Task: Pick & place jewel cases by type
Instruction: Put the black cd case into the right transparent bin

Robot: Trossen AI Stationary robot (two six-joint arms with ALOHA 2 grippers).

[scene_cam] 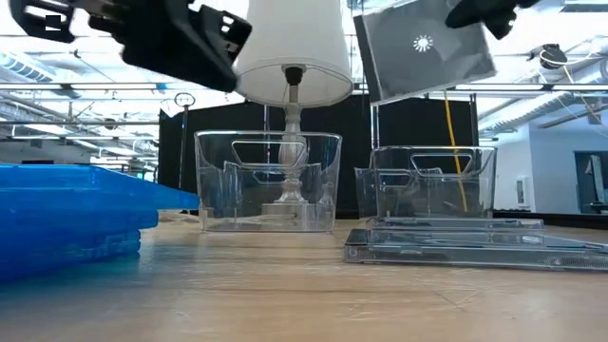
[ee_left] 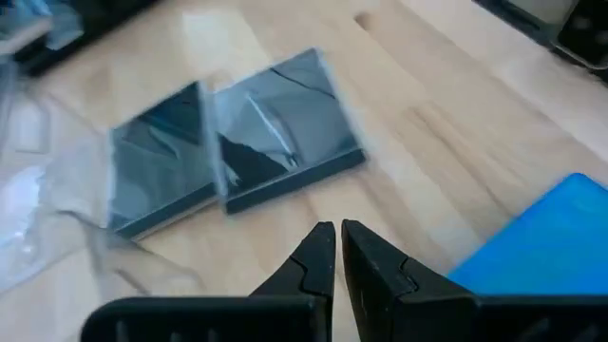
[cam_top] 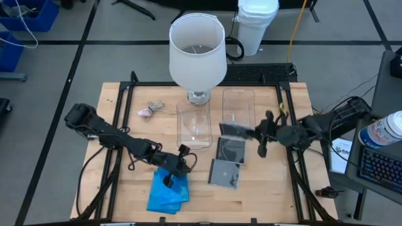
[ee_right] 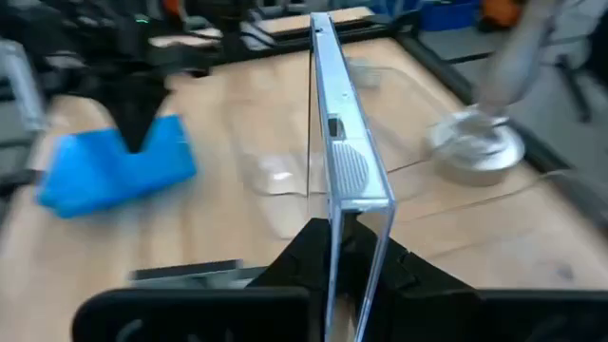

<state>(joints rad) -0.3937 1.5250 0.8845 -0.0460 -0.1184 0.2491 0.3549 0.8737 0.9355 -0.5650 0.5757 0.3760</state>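
My right gripper (cam_top: pixel 259 135) is shut on a smoky grey jewel case (cam_top: pixel 235 130), held in the air over the near end of the right clear tub (cam_top: pixel 239 110). Two more grey cases (cam_top: pixel 230 150) (cam_top: pixel 225 174) lie flat on the table near that tub. A stack of bright blue cases (cam_top: pixel 168 191) lies flat at the near-left. My left gripper (cam_top: pixel 171 174) hovers above the blue stack with its fingers shut and empty; in its wrist view the fingers (ee_left: pixel 337 252) point toward the grey cases (ee_left: pixel 285 142). My right gripper pinches the grey case between its two fingers at one edge (ee_right: pixel 340 223), coming roughly level from the table's right. The case is lifted clear and stands on edge, tilted, with its broad face (scene_cam: pixel 427 47) turned to the near side.
A white-shaded lamp (cam_top: pixel 198 50) stands at the far middle, its base behind the left clear tub (cam_top: pixel 193 123). A small pinkish-grey lump (cam_top: pixel 149 111) lies far left. A black frame runs around the table's edges. Bare wood shows at the near right.
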